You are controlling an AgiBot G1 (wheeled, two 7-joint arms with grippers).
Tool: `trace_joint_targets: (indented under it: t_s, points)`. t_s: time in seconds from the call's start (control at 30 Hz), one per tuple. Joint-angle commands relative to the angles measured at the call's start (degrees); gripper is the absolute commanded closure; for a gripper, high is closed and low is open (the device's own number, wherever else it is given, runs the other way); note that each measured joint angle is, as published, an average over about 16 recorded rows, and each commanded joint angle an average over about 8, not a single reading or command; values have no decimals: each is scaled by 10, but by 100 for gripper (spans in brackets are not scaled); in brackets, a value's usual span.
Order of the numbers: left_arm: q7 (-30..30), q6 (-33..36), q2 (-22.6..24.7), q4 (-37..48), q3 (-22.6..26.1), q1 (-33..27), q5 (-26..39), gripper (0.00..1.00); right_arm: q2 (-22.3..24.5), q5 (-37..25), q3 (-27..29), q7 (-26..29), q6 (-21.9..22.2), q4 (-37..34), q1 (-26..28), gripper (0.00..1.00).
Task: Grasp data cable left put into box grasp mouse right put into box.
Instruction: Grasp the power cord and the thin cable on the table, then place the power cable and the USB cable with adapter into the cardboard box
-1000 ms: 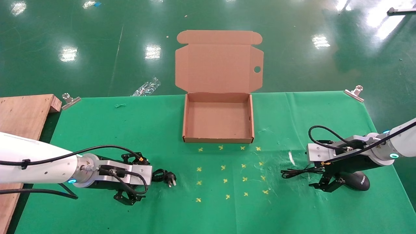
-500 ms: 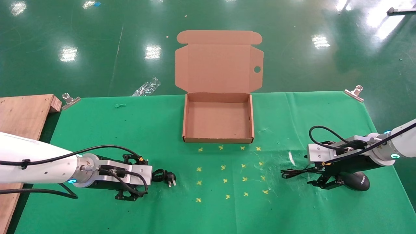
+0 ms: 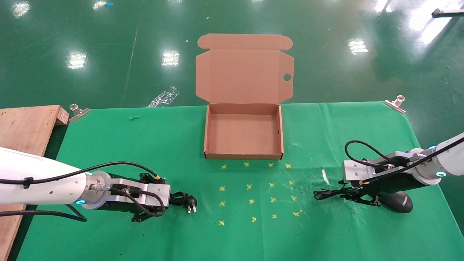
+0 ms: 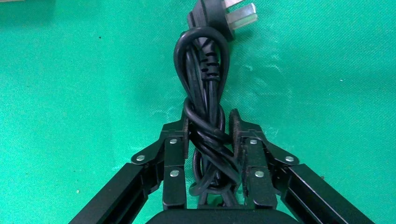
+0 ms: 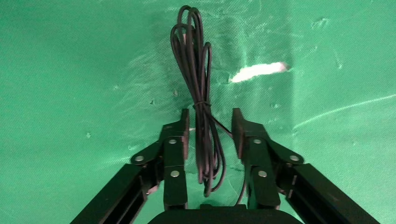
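Note:
The data cable [image 3: 183, 199], a thick black bundle with a silver-pronged plug [image 4: 223, 14], lies on the green cloth at the front left. My left gripper [image 3: 167, 200] is closing on the bundle's twisted middle [image 4: 208, 128], with both pads against it. The black mouse [image 3: 398, 202] lies at the front right, partly under my right arm. Its thin bundled cord [image 3: 326, 194] runs left from it. My right gripper [image 3: 349, 197] is low over that cord [image 5: 194, 60], its jaws on either side with gaps to both. The open cardboard box [image 3: 243, 156] stands empty at the middle back.
The box lid [image 3: 243, 72] stands up behind the box. Yellow cross marks [image 3: 250, 201] dot the cloth in front of it, and a white mark [image 3: 325, 176] lies near the mouse cord. A wooden board [image 3: 25, 127] lies at the left edge. Metal clips [image 3: 78, 112] hold the cloth's back corners.
Both grippers have narrowed from wide open. The left one is closing onto the data cable. The right one has drawn in around the mouse cord.

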Motion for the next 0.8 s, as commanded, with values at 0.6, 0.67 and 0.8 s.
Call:
trace_joint_targets:
  t_s: [0.6,0.67,0.8]
  points:
    - [4,2,-8,-4,-7,-11,-8,100,8,3,3,1,0,3,10,100]
    - [8,8,-15,-5,-15,-25,-18,100,16,5,6,2,-1,7,21,100]
    - [20,25,-23,-2,-35,-68,-46,100,39,9,14,4,-4,23,53,100]
